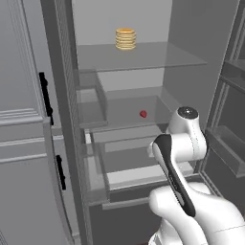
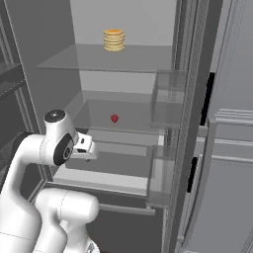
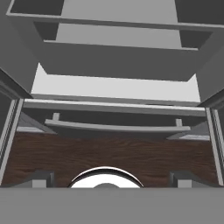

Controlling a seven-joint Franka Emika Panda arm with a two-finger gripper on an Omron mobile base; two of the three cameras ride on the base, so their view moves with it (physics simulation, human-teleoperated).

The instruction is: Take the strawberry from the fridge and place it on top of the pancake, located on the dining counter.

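1. Cabinets [image 1: 24, 143] with black handles stood at the left of the left base view, beside the open fridge [image 1: 191, 57].
2. The strawberry [image 1: 143, 114] lay alone on the middle glass shelf [image 1: 119, 107], well apart from the walls; in the right base view it sat near that shelf's centre.
3. A plateless yellow-golden pancake stack [image 1: 125, 38] rested on the shelf above and was not the target.
4. The berry looked tiny, light, rounded and soft, so it would likely roll if nudged and bruise if squeezed hard; a gentle pinch across its widest middle seemed the safest hold.
5. The fingers [image 3: 111, 177] stood spread wide and held nothing, pointing down at the bottom drawer's bar handle [image 3: 117, 127], well below the berry.
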